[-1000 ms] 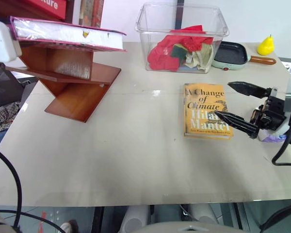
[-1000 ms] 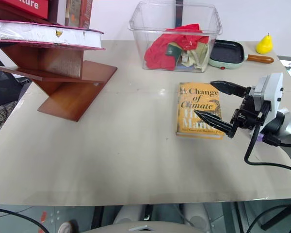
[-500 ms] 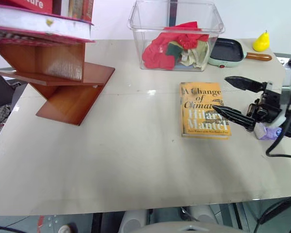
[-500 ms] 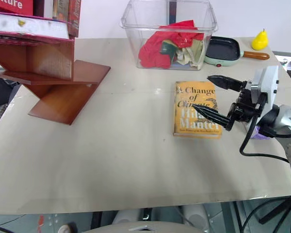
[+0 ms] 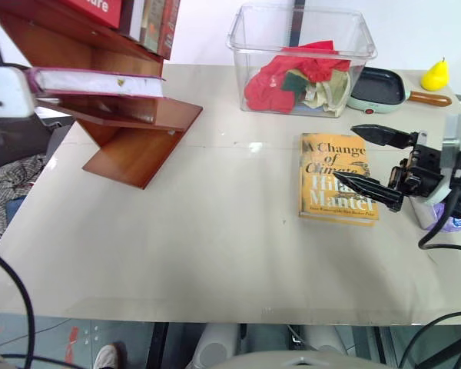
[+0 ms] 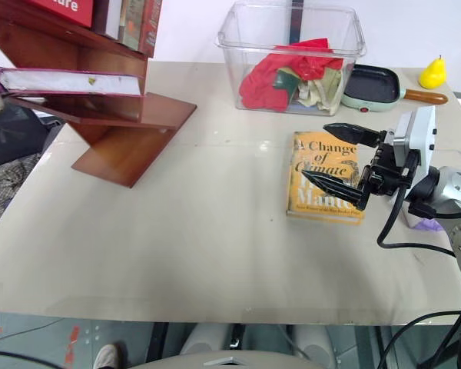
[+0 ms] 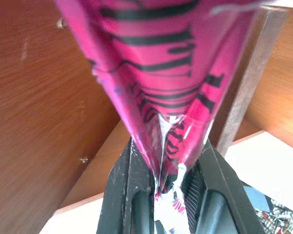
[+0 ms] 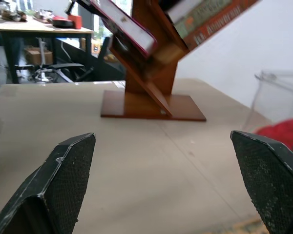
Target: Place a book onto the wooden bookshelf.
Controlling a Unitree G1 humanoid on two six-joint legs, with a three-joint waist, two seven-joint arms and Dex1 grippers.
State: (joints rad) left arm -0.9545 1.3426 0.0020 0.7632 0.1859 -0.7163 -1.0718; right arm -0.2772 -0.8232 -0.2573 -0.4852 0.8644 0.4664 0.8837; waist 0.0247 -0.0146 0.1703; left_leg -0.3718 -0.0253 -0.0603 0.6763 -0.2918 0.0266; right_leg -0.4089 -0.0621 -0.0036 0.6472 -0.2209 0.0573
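The hot-pink book (image 5: 100,82) lies flat, white page edge toward me, in a bay of the wooden bookshelf (image 5: 138,146) at the table's far left. It hangs just above a slanted board; I cannot tell whether it rests on it. My left gripper (image 7: 168,151) is shut on the book's near end, one black finger on each side of the cover. My right gripper (image 5: 345,154) stands open, level, above the right side of a yellow-orange book (image 5: 326,184), nothing between its fingers (image 8: 63,180).
A clear bin (image 5: 303,27) of red cloths stands at the back, with a small green pan (image 5: 380,86) and a yellow pear (image 5: 436,74) to its right. Upright books (image 5: 157,19) fill the shelf's upper bay. Bare tabletop (image 5: 184,231) spreads across the middle and front.
The whole view has shifted. My left gripper has sunk with the pink book, bringing it lower into the shelf bay and closer to the slanted board. The right gripper has stayed put.
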